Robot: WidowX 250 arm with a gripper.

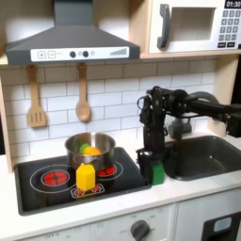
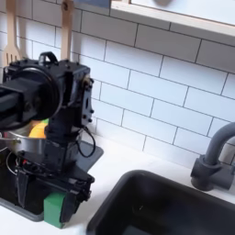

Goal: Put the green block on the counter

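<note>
The green block (image 1: 157, 174) (image 2: 55, 209) looks to be resting on the white counter (image 1: 184, 193) (image 2: 108, 184), on the strip between the black stovetop (image 1: 56, 179) and the sink (image 1: 202, 155) (image 2: 165, 207). My gripper (image 1: 152, 164) (image 2: 51, 198) points straight down over it. In the second exterior view its fingers (image 2: 79, 190) stand open, one on each side of the block, with a gap only on the left side. The arm reaches in from the first exterior view's right.
A yellow block (image 1: 86, 177) stands at the stovetop's front. Behind it a metal pot (image 1: 89, 148) holds orange and green toys. Spatulas hang on the tiled wall. A faucet (image 2: 213, 156) stands at the sink's far side.
</note>
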